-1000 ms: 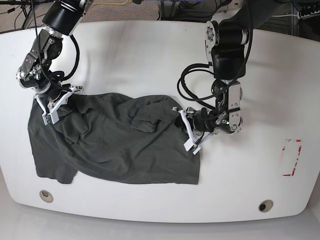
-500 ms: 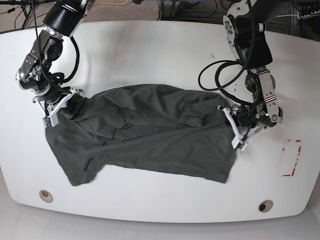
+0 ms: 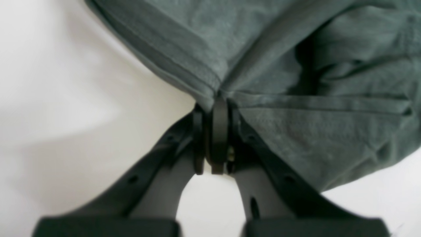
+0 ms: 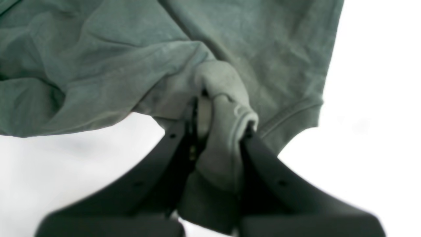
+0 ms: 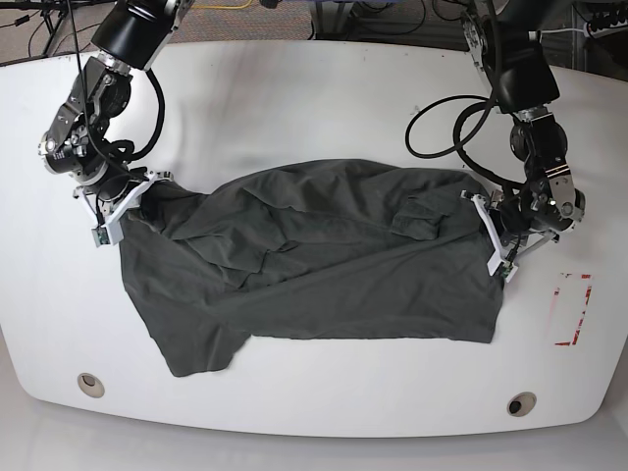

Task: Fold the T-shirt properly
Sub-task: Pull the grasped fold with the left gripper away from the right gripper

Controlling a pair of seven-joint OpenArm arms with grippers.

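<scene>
The dark charcoal-grey T-shirt [image 5: 314, 260] lies spread and wrinkled across the middle of the white table [image 5: 294, 108], stretched between both arms. My left gripper [image 5: 496, 245], on the right of the base view, is shut on the T-shirt's right edge; the left wrist view shows its jaws [image 3: 215, 108] pinching a hemmed corner of the T-shirt [image 3: 312, 82]. My right gripper [image 5: 118, 216], on the left of the base view, is shut on a bunched fold of the T-shirt [image 4: 98, 59], with cloth wedged between its fingers [image 4: 273, 177]. A sleeve corner hangs toward the front left.
A red-outlined marker [image 5: 570, 309] lies on the table at the right. Two round holes [image 5: 90, 384] [image 5: 521, 403] sit near the table's front edge. Black cables [image 5: 442, 128] loop from the arm on the right.
My left gripper has carried the T-shirt to the right. The arm on the right has pulled its edge far outward, stretching the bunched cloth wider and flatter.
</scene>
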